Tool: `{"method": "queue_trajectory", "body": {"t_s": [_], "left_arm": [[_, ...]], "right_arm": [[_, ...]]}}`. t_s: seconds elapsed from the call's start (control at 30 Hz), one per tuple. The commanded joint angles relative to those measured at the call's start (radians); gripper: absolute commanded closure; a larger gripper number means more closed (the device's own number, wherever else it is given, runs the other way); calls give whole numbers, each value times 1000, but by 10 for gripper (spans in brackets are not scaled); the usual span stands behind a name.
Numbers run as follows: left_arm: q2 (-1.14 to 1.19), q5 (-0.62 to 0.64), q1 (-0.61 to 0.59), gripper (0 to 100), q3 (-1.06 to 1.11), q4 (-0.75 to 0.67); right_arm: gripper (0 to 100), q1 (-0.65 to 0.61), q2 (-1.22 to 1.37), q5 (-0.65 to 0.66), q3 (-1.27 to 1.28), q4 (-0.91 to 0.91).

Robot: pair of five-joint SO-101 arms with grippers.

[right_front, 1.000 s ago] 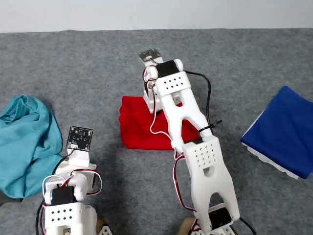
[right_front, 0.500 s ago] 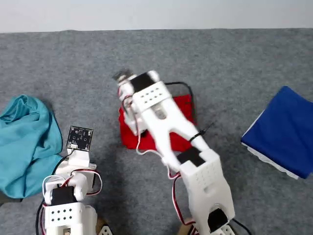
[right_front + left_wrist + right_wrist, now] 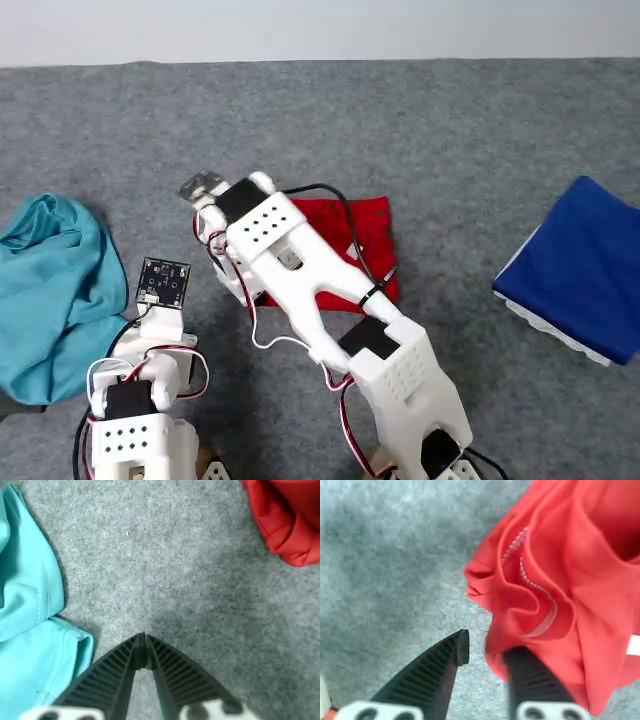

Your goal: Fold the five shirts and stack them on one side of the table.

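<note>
A roughly folded red shirt (image 3: 372,225) lies mid-table on the grey felt table (image 3: 450,120). The right arm stretches across the red shirt. The right gripper (image 3: 487,655) is parted at the shirt's crumpled edge, one finger on the felt just beside the red shirt, the other over the fabric, grasping nothing. The left gripper (image 3: 145,652) is clenched empty, near the red shirt, between it and a rumpled teal shirt (image 3: 50,290). A folded blue shirt (image 3: 580,265) lies well apart from the red shirt, on its opposite side.

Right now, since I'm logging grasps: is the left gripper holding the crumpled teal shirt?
No, the left gripper is shut empty over the grey table, beside the teal shirt.
</note>
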Motion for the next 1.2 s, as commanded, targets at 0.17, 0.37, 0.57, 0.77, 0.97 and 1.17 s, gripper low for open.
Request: {"method": "queue_trajectory", "body": {"t_s": [0.17,0.37,0.57,0.77,0.97,1.17], "left_arm": [[-8,8,6,993,-4,-17],[-8,8,6,993,-4,-17],[-8,8,6,993,-4,-17],[-8,8,6,993,-4,-17],[-8,8,6,993,-4,-17],[-8,8,6,993,-4,-17]], "right_arm": [[783,-2,-153,-18,-8,42],[838,2,-266,-17,-8,41],[980,77,-260,43,-8,38],[990,176,-225,58,-6,10],[986,254,-113,61,-11,-136],[786,255,-42,55,-11,-240]]}}
